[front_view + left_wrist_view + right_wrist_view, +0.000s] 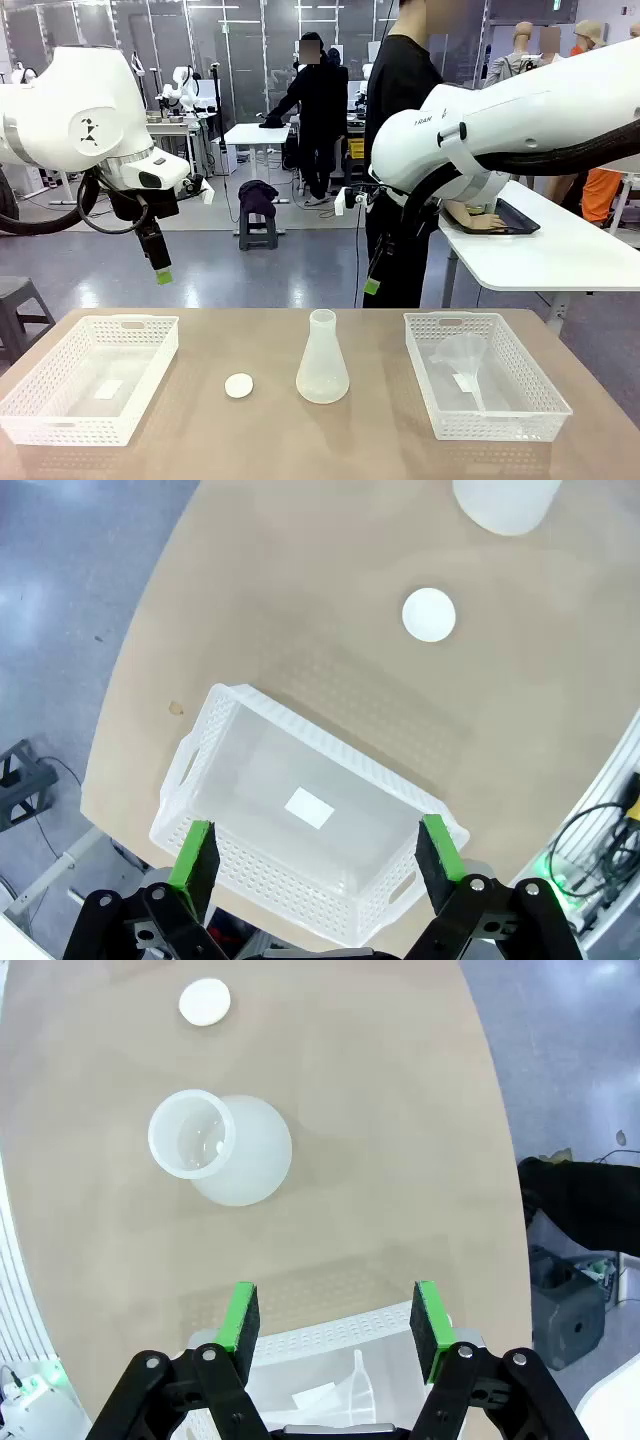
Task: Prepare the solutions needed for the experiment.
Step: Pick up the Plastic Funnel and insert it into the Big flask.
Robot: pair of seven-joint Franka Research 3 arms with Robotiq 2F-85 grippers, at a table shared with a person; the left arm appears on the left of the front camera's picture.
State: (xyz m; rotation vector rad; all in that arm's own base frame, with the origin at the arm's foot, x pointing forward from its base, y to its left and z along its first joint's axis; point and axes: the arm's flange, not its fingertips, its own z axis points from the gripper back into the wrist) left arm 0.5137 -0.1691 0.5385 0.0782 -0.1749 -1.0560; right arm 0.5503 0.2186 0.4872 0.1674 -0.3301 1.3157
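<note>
The solutions are out of view. A frosted conical flask (322, 362) (225, 1150) (505, 500) stands upright and uncapped at the table's middle, and I see no liquid in it. A round white cap (239, 385) (429, 614) (204, 1002) lies just left of it. My left gripper (163, 272) (316, 865) hangs open high over the left basket (60, 430) (330, 752). Above the table's far edge, my right gripper (372, 286) (334, 1332) is open near the right basket (480, 318) (330, 1340). Neither holds anything.
A clear funnel (462, 355) (365, 1385) lies in the right basket. Only a small label shows in the left basket. A person in black (400, 150) stands at the far side, behind my right arm. Bare tabletop surrounds the flask and cap.
</note>
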